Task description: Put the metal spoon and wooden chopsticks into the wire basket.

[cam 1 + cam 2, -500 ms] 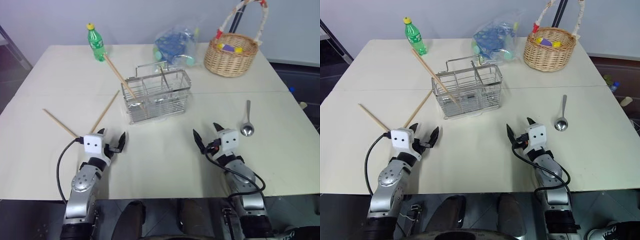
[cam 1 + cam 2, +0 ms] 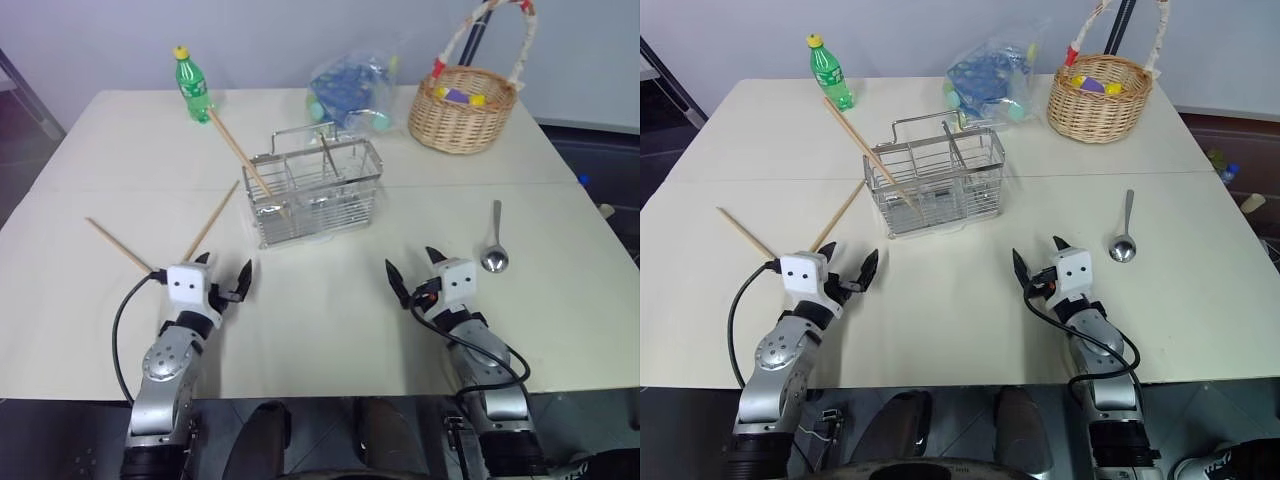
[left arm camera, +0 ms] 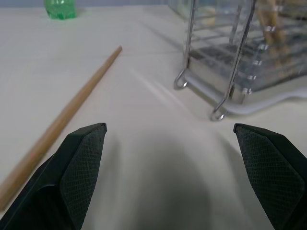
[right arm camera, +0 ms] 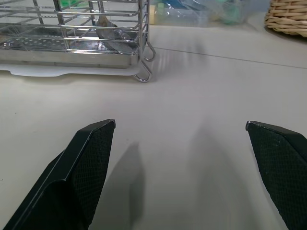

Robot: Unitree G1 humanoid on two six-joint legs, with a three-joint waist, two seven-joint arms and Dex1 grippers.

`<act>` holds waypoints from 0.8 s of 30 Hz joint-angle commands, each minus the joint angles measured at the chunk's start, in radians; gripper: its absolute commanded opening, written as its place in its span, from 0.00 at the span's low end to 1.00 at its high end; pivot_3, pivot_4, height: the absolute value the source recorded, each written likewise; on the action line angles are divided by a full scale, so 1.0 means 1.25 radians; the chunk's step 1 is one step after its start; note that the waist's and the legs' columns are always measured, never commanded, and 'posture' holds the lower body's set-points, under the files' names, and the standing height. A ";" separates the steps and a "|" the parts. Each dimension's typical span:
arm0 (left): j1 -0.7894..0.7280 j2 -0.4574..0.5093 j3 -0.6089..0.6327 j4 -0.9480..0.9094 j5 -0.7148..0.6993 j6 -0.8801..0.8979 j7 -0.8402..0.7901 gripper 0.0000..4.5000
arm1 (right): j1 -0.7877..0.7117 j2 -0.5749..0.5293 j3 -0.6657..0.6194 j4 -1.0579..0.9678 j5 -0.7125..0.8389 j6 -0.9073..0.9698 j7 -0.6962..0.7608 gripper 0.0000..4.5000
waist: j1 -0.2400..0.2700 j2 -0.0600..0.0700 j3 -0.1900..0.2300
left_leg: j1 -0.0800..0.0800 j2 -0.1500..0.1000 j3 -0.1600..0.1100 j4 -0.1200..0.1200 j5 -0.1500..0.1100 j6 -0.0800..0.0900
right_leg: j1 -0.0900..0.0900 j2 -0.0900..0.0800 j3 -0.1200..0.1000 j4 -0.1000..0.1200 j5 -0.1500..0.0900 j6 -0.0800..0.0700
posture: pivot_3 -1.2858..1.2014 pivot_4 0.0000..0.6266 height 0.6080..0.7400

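Note:
The wire basket (image 2: 315, 190) stands mid-table with one wooden chopstick (image 2: 240, 155) leaning out of its left end and a slim utensil (image 2: 325, 150) standing inside. Two more chopsticks lie flat on the table, one (image 2: 212, 222) just beyond my left gripper and one (image 2: 118, 245) to its left. The metal spoon (image 2: 493, 245) lies on the table to the right of my right gripper. My left gripper (image 2: 226, 268) is open and empty, with the near chopstick (image 3: 62, 120) beside one of its fingers (image 3: 76, 163). My right gripper (image 2: 411, 262) is open and empty, facing the basket (image 4: 72, 33).
A green bottle (image 2: 191, 85) stands at the back left. A plastic bag (image 2: 350, 92) of items sits behind the wire basket. A round wicker basket (image 2: 465, 105) with a hoop handle is at the back right. Bare table lies between both grippers and the wire basket.

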 commanded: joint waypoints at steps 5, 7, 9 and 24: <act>-0.006 0.001 -0.006 -0.051 -0.003 0.024 0.007 0.99 | -0.003 0.005 0.000 -0.042 0.003 -0.007 -0.008 1.00 | 0.000 0.000 0.000 | 0.000 0.000 0.000 0.000 0.000 0.000 | 0.000 0.000 0.000 0.000 0.000 0.000 | 0.52 0.24 1.00; -0.009 0.002 -0.005 -0.054 -0.004 0.030 0.007 0.99 | -0.003 0.006 0.001 -0.042 0.003 -0.007 -0.010 1.00 | 0.000 0.000 0.000 | 0.000 0.000 0.000 0.000 0.000 0.000 | 0.000 0.000 0.000 0.000 0.000 0.000 | 0.52 0.24 1.00; -0.011 0.003 -0.005 -0.056 -0.003 0.035 0.006 0.99 | -0.003 0.005 0.001 -0.042 0.003 -0.007 -0.012 1.00 | 0.000 0.000 0.000 | 0.000 0.000 0.000 0.000 0.000 0.000 | 0.000 0.000 0.000 0.000 0.000 0.000 | 0.52 0.24 1.00; -0.002 0.071 -0.007 -0.133 -0.070 0.085 -0.104 0.99 | -0.003 0.001 0.002 -0.046 0.001 -0.003 -0.016 1.00 | -0.001 0.000 0.000 | 0.000 0.000 0.000 0.000 0.000 0.000 | 0.000 0.000 0.000 0.000 0.000 0.000 | 0.52 0.24 1.00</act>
